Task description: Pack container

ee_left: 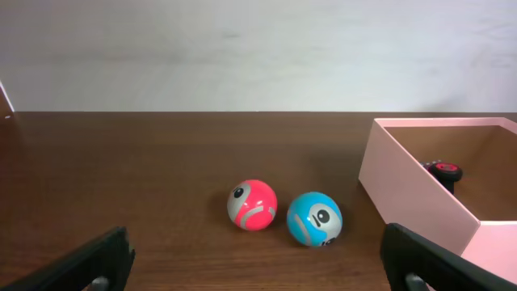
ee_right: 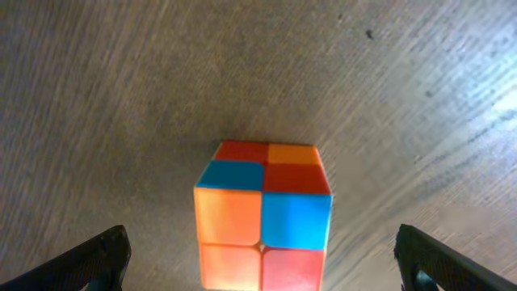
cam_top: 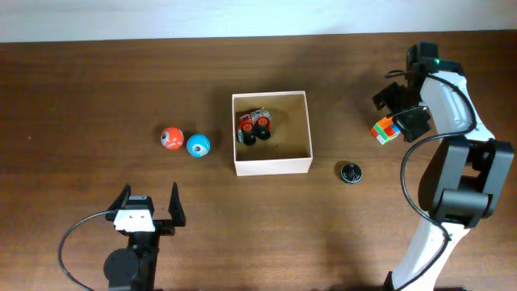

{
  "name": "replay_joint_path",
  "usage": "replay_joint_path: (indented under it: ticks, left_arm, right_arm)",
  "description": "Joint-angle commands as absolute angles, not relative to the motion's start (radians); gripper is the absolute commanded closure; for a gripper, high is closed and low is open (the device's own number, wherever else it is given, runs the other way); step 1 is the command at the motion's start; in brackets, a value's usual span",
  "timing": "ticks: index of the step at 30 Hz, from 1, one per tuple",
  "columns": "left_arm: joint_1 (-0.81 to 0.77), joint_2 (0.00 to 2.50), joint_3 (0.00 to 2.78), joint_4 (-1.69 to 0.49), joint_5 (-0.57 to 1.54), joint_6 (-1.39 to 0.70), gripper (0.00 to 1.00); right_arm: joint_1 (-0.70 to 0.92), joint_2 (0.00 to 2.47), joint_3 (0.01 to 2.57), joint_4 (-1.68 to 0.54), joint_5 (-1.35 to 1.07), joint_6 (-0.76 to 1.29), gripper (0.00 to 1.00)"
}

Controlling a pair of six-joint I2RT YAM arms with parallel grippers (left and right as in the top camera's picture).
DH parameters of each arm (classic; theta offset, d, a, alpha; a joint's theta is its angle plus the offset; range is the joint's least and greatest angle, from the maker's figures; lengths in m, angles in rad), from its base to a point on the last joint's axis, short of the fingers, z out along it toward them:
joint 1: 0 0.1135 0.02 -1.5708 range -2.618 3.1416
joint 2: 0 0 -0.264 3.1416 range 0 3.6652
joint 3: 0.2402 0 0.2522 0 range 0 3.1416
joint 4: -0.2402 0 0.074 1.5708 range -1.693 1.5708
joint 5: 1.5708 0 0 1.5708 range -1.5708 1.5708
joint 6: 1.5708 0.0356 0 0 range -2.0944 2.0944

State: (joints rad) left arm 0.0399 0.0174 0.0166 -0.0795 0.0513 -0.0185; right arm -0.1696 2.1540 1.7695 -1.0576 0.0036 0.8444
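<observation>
The container [cam_top: 271,166] is a square open box with pale pink walls and a tan inside, at the table's middle; a red-and-black toy car [cam_top: 255,126] lies in it. In the left wrist view the container [ee_left: 420,194] stands at right. A red ball [cam_top: 171,138] and a blue ball [cam_top: 198,145] lie left of it, also in the left wrist view [ee_left: 252,204] [ee_left: 314,219]. My left gripper [cam_top: 149,205] [ee_left: 258,271] is open and empty, near the front edge. My right gripper [cam_top: 397,121] [ee_right: 262,271] is open above a colourful cube [cam_top: 385,130] [ee_right: 262,214], not touching it.
A small black round object [cam_top: 350,172] lies on the table right of the container. The dark wooden table [cam_top: 97,89] reaches back to a pale wall.
</observation>
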Motion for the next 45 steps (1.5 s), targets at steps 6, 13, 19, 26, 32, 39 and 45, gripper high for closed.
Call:
replay_joint_path:
  ticks: [6,13,19,26,32,39,45]
  left_arm:
    - [0.044,0.014,0.009,-0.079,0.045,-0.006,0.01]
    - [0.044,0.014,0.009,-0.079,0.045,-0.006,0.01]
    - [0.044,0.014,0.009,-0.079,0.045,-0.006,0.01]
    - [0.044,0.014,0.009,-0.079,0.045,-0.006,0.01]
    - [0.044,0.014,0.009,-0.079,0.045,-0.006,0.01]
    - [0.044,0.014,0.009,-0.079,0.045,-0.006,0.01]
    - [0.044,0.014,0.009,-0.079,0.045,-0.006,0.01]
  right_arm:
    - [-0.162,2.167,1.761,-1.051,-0.004,0.789,0.01]
    - [-0.162,2.168,1.715,-1.041,-0.004,0.79,0.01]
    - [-0.162,2.168,1.668,-1.005,-0.004,0.79,0.01]
    - [-0.164,2.168,1.668,-0.992,0.009,0.789,0.0]
    - [-0.164,2.168,1.668,-0.979,0.008,0.79,0.37]
    - [-0.164,2.168,1.668,-0.971,0.008,0.789,0.46]
    - [-0.164,2.168,1.682,-0.989,0.007,0.789,0.46]
